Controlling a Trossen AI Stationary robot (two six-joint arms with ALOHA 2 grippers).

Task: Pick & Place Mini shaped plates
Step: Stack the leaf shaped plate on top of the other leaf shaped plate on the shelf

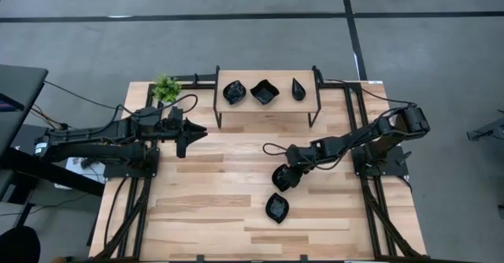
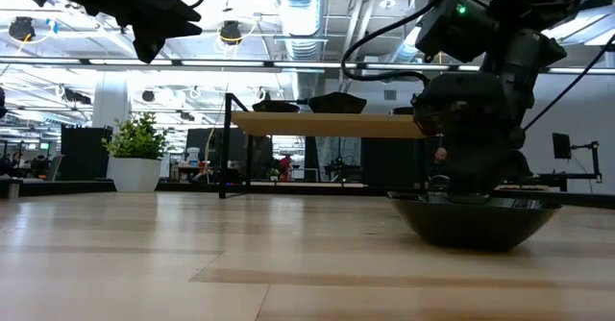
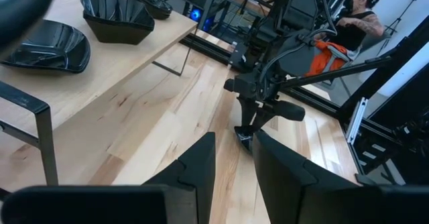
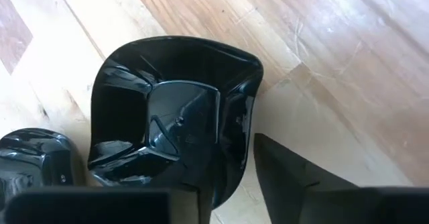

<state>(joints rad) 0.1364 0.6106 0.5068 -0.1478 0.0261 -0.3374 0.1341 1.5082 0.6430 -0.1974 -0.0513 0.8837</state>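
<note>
Nearest plate: black glossy dish [image 4: 175,120] fills the right wrist view, with a raised wavy rim and a flat square floor; its wall sits between the right hand's two fingers.
Right hand [image 1: 285,175]: down at that dish near the middle of the surface, one finger inside the rim and one finger [image 4: 298,177] outside it; the fingers straddle the wall, though whether they have pinched it cannot be told.
Second loose plate [image 1: 276,208]: lies on the surface just beside the first, toward the front edge (only a rounded sliver of it shows in the right wrist view).
Low view: gives the dish side-on as a shallow bowl [image 2: 476,220] resting flat on the wood, the right arm bulking above it; the high view gives only a dark blob there.
Shelf [image 1: 268,105]: small raised wooden stand at the back of the surface, carrying three more black plates, a rounded one [image 1: 234,92], a wavy-edged square one [image 1: 264,91] and a teardrop one [image 1: 298,89].
Left wrist view: shows the shelf plates as deep and shiny, and a seated person in the room beyond.
Left hand [image 1: 189,132]: hangs above the surface left of the shelf, holding nothing, fingers [image 3: 194,174] a narrow gap apart.
Plant [image 1: 166,87]: small green one at the back left corner.
Surface [image 1: 213,192]: pale wooden planks.
</note>
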